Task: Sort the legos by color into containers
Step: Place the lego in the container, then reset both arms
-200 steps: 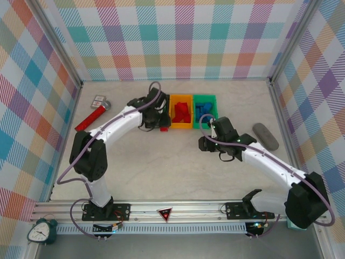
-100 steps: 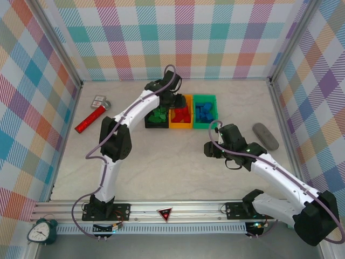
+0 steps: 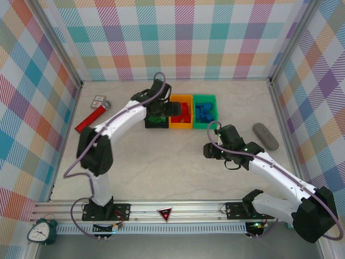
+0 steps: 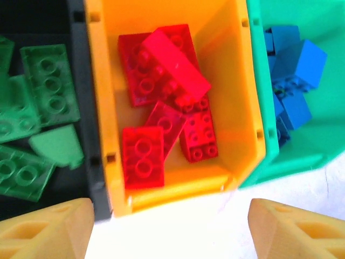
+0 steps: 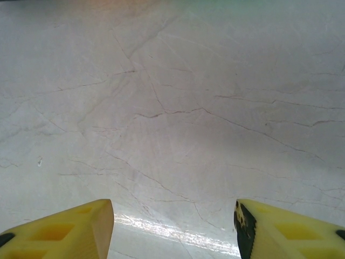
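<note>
Three containers (image 3: 180,127) lie lengthwise front-to-back; left gripper (image 4: 172,229) and right gripper (image 5: 173,226) gape empty.

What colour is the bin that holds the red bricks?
Orange; the bin shows best in the left wrist view.

3 bins (image 4: 233,65) — approx 5 red legos (image 4: 143,157), 5 green legos (image 4: 48,81), blue legos (image 4: 303,59) unclear.

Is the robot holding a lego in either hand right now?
No, nothing is held. The left gripper hangs open above the orange bin, and the right gripper is open above the table.
</note>
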You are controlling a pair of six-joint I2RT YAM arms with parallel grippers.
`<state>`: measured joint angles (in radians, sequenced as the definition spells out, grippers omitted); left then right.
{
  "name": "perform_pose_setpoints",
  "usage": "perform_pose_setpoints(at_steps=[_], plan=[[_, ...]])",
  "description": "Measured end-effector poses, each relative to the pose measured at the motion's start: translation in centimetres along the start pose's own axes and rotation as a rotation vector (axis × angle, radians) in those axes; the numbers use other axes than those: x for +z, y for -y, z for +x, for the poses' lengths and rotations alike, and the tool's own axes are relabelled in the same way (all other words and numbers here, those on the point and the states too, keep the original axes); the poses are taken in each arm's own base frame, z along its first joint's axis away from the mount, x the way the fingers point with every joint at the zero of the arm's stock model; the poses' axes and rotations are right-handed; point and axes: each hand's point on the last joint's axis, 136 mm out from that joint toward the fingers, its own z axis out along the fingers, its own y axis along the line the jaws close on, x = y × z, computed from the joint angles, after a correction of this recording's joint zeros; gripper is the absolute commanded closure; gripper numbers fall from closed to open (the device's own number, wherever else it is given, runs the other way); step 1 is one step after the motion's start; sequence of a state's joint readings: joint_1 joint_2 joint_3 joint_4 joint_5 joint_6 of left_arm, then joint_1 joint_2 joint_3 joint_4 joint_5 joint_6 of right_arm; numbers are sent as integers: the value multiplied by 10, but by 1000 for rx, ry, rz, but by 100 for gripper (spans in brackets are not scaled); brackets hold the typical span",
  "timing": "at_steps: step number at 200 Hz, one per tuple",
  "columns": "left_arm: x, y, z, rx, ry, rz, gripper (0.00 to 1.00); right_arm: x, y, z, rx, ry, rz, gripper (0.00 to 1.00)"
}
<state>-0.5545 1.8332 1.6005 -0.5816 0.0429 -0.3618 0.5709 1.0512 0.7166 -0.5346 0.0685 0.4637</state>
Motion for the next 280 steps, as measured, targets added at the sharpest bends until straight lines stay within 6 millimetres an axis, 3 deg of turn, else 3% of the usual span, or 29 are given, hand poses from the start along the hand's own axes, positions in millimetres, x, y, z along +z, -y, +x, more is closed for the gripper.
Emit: perform_pose_setpoints(at_steps=[23, 46, 64, 81, 112, 164, 202, 242, 259, 280], plan=[[-39, -12, 5, -14, 105, 27, 21, -1, 2, -6, -1, 16, 22, 35], [-61, -37, 17, -48, 166, 12, 21, -9, 3, -22, -7, 66, 51, 34], [-70, -64, 36, -74, 184, -39, 20, -15, 5, -35, -8, 110, 81, 26], [-79, -90, 55, -107, 193, -97, 8, -18, 11, -44, -17, 143, 122, 15], [-105, -123, 68, -141, 271, -195, 0, -24, 35, -56, -10, 195, 230, 0], [-143, -180, 78, -234, 393, -376, 0, -41, 76, -93, 46, 309, 384, 1], [-146, -220, 84, -262, 440, -529, 0, -36, 123, -113, 135, 393, 500, 1], [-118, -268, 101, -230, 490, -637, 0, 10, 181, -95, 154, 374, 600, 1], [-102, -288, 113, -225, 475, -674, 0, 30, 192, -91, 133, 364, 610, 1], [-87, -305, 116, -231, 490, -675, 0, 48, 192, -90, 66, 385, 581, 1]])
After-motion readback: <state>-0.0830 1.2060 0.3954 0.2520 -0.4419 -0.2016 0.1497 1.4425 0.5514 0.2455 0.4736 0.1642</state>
